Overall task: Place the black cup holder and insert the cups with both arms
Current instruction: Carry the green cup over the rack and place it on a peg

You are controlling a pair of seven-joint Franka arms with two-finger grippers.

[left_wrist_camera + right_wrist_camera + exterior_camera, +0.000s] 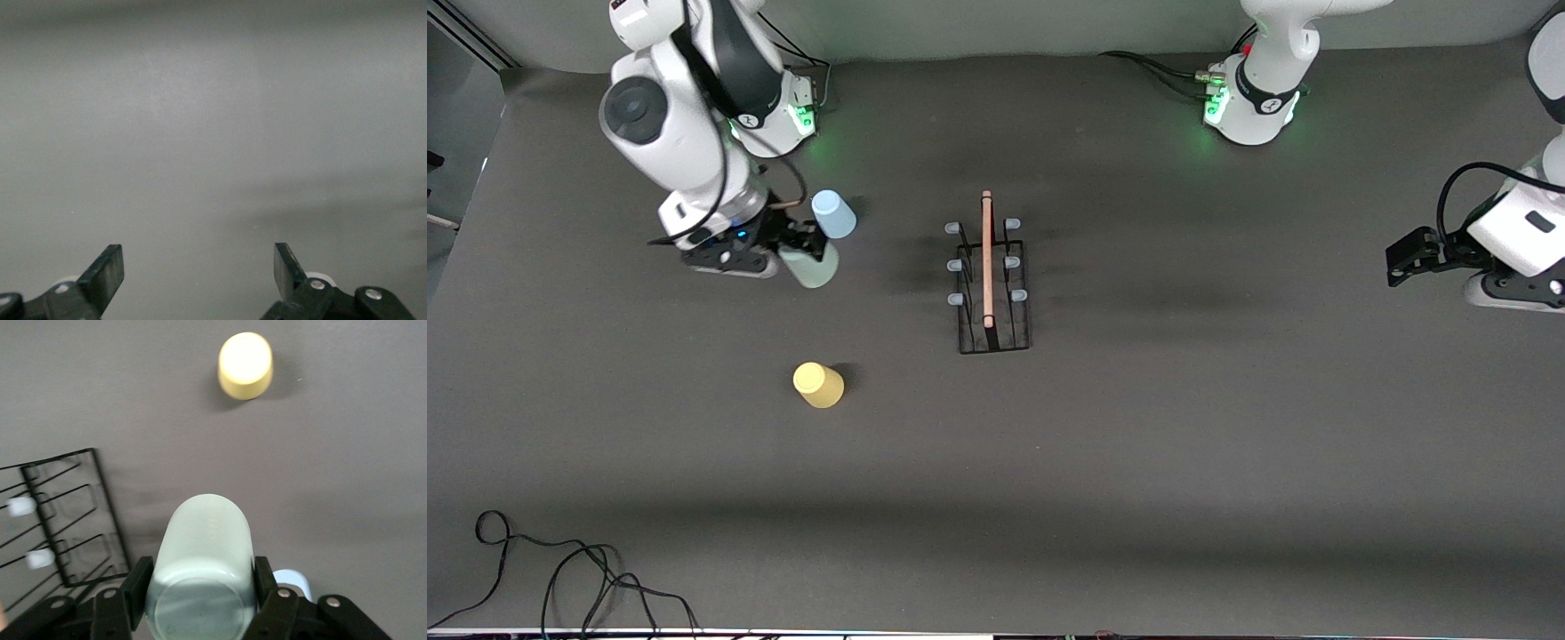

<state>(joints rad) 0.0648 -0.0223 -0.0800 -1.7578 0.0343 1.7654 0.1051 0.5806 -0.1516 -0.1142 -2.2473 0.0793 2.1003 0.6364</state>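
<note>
Fingers of the right gripper (805,253) clamp the pale green cup (811,265) from both sides, carrying it upside down above the dark table (1183,444) at the right arm's end. Seen from the right wrist, the green cup (203,567) fills the space between the jaws, one black finger (137,590) pressed to each flank. Just beside the jaws stands the pale blue cup (833,214), upside down on the table, farther from the front camera than the yellow cup (818,385), which also stands upside down. At mid-table the black cup holder (991,276) stands upright, wooden handle (987,258) along its top, blue-tipped pegs to either side, all bare. At the table's other end the left gripper (1405,260) waits, its jaws spread wide over bare table with nothing between them.
</note>
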